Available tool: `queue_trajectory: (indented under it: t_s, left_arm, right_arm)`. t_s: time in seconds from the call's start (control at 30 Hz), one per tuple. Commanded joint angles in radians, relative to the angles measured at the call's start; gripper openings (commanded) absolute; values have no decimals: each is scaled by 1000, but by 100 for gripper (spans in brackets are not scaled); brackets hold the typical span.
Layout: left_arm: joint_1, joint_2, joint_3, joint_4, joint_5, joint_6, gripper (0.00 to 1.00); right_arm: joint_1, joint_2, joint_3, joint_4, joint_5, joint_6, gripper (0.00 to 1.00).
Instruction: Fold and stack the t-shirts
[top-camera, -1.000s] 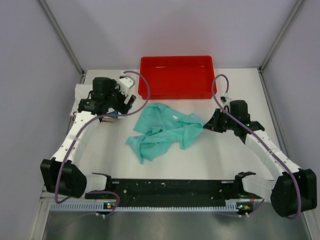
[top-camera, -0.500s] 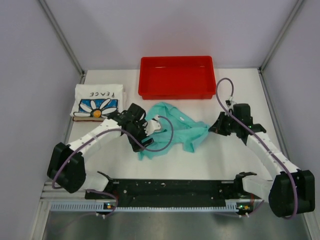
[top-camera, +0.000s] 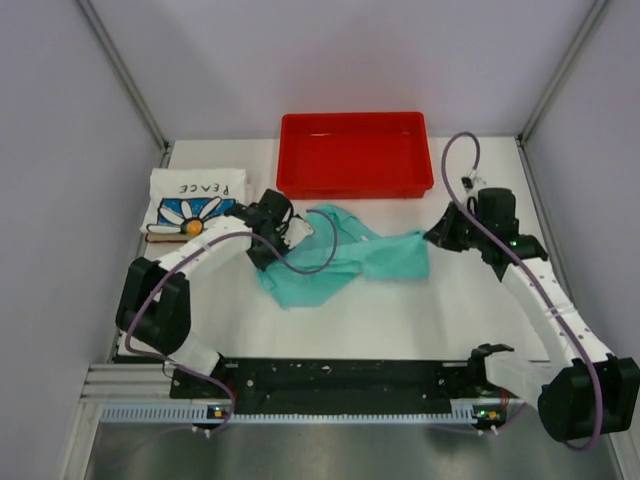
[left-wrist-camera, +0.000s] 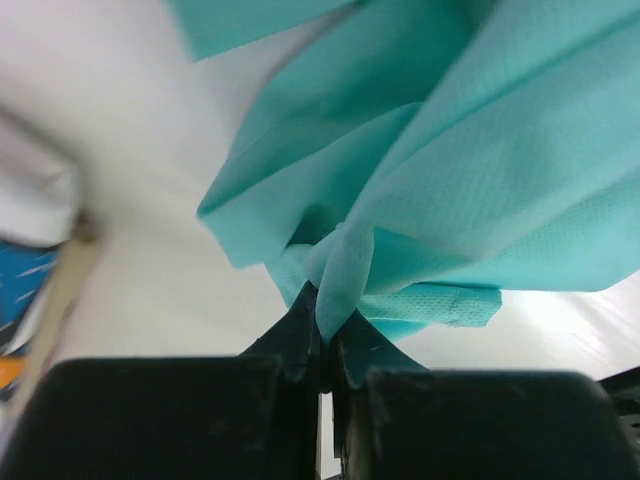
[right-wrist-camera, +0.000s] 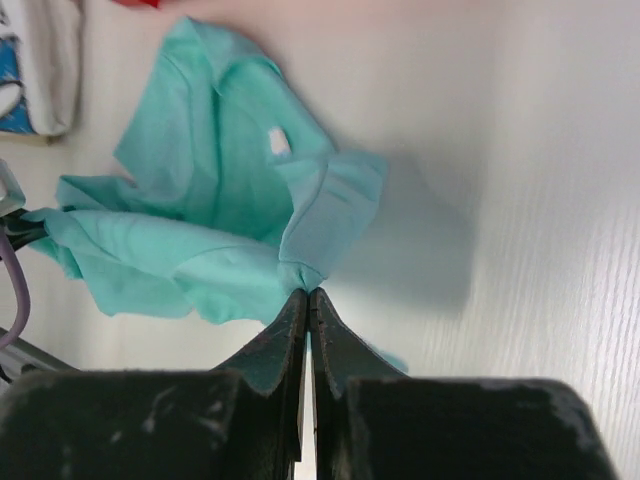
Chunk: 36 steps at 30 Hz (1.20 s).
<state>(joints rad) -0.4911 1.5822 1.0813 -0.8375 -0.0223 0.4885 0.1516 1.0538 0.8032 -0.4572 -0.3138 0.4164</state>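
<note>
A teal-green t-shirt (top-camera: 340, 258) hangs stretched between my two grippers above the table's middle. My left gripper (top-camera: 272, 232) is shut on a fold of the teal t-shirt (left-wrist-camera: 470, 180) at its left end; the cloth is pinched between the fingertips (left-wrist-camera: 305, 320). At the right end, my right gripper (top-camera: 440, 236) is shut on another bunch of the teal t-shirt (right-wrist-camera: 210, 240), with my right gripper (right-wrist-camera: 307, 295) nipping it at the very tips. A folded white t-shirt with a daisy print and "PEACE" lettering (top-camera: 195, 202) lies at the far left.
A red plastic tray (top-camera: 355, 153) stands at the back centre, just beyond the stretched shirt. The folded daisy shirt (left-wrist-camera: 30, 250) lies close to the left arm. Grey walls enclose the table on the left, right and back.
My left gripper came down to the teal shirt and shut on its left edge. The shirt has gone from a crumpled heap to a stretched band.
</note>
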Motion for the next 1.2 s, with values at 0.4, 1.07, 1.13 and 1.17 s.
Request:
queue_trajectory:
  t_s: [0.4,1.07,1.13,1.17]
  left_arm:
    - [123,-274,701,-176,-332,300,0]
    - [-239,-203,802,-288,-62,134,0]
    - [-257,-199,799,-291,-45,137,0]
    - [-257,-203,778,-287,-44,133,0]
  right_arm:
    - [-27,-46,814,-70,48,-153,0]
    - [112,-78,142,28,-73,-21,65]
    - [112,-72,108,-17,4,-34,73]
    - [111,-71,97,-44,40,-50,76]
